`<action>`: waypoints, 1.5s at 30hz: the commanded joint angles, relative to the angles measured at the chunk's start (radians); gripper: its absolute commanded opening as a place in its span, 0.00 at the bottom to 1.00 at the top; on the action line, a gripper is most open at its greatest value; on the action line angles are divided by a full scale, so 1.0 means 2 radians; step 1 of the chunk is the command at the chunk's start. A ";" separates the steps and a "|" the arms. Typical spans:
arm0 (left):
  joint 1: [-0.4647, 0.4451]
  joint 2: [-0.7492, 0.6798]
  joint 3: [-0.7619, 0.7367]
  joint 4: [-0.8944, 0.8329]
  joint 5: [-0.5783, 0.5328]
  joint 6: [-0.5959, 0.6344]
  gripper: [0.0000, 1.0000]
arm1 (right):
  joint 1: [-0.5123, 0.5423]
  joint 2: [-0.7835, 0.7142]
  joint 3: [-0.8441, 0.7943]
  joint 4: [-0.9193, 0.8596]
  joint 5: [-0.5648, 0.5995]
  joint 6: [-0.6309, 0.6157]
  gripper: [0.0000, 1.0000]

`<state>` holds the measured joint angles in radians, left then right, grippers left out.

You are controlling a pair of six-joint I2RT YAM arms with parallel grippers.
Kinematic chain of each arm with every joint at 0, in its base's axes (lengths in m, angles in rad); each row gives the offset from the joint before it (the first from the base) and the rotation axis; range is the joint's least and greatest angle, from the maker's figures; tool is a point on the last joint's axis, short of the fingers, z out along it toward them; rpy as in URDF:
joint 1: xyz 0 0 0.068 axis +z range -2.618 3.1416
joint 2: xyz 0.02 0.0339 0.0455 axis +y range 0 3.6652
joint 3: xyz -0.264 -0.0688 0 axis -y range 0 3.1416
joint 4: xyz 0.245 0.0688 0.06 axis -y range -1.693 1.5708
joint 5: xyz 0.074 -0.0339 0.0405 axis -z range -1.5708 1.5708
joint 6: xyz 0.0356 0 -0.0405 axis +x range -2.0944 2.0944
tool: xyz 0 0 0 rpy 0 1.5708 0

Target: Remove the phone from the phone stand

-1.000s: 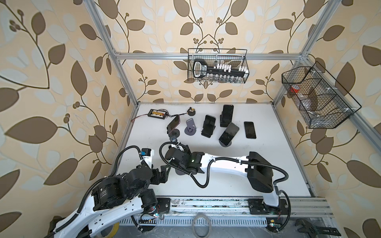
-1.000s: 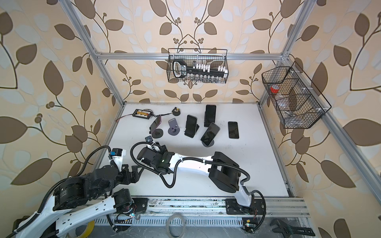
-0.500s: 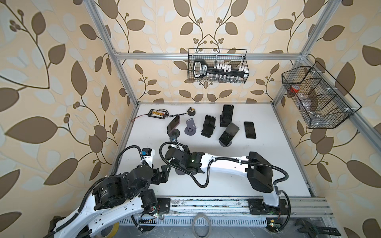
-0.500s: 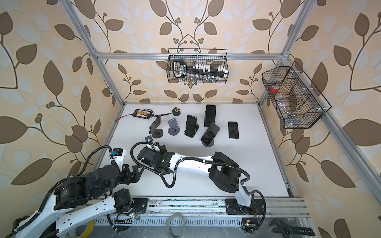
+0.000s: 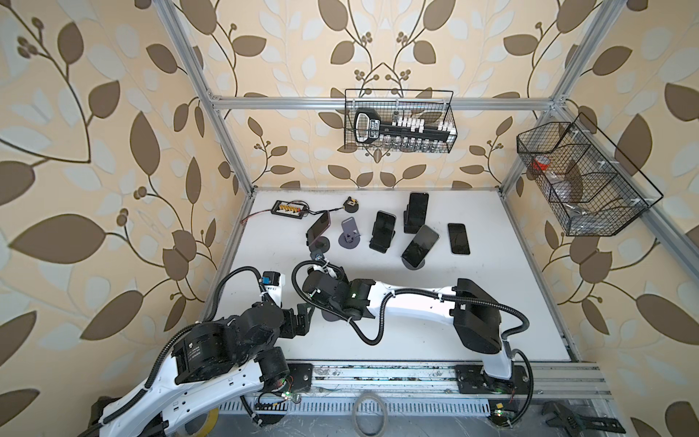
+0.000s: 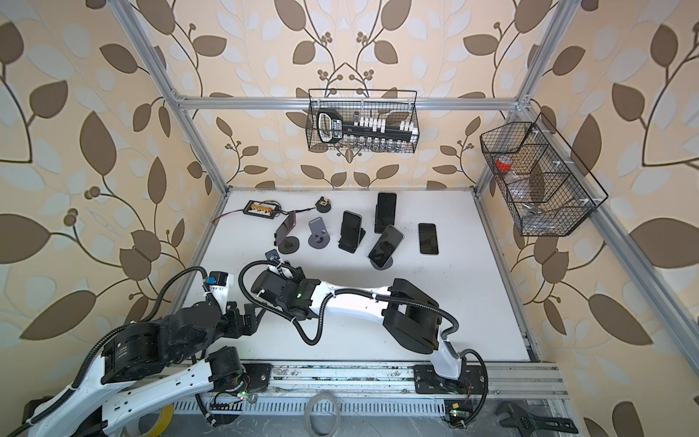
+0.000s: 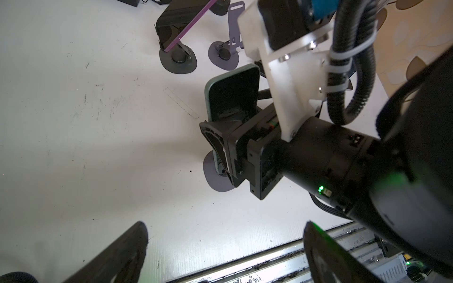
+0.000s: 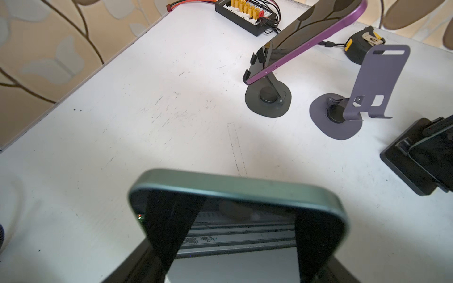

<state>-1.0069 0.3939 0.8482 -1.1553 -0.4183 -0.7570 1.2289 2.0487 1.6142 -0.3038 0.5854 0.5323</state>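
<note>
A green-edged phone (image 7: 232,98) stands upright on a grey-purple stand whose round base (image 7: 213,176) rests on the white table near the front left. My right gripper (image 7: 235,117) is shut on the phone's two long edges, with one finger (image 7: 217,144) flat against the near edge. In the right wrist view the phone's top edge (image 8: 237,188) fills the foreground between the fingers. In both top views the right wrist (image 5: 321,283) (image 6: 276,283) hides the phone. My left gripper (image 7: 225,232) hangs open and empty over the table's front edge, just left of the stand.
Behind stand a purple phone on a dark stand (image 5: 318,229), an empty purple stand (image 5: 350,234) and three black phones on stands (image 5: 384,234). One phone lies flat (image 5: 458,238). A connector board (image 5: 289,207) and tape measure (image 5: 351,204) sit at the back. The metal rail (image 7: 318,252) runs along the front.
</note>
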 commanded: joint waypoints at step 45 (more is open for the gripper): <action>0.003 0.035 0.018 0.030 -0.026 0.047 0.99 | -0.012 -0.156 -0.128 0.100 -0.031 -0.037 0.58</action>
<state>-1.0065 0.4637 0.8513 -1.1446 -0.4191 -0.7216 1.2190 1.7969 1.3788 -0.1467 0.5346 0.4587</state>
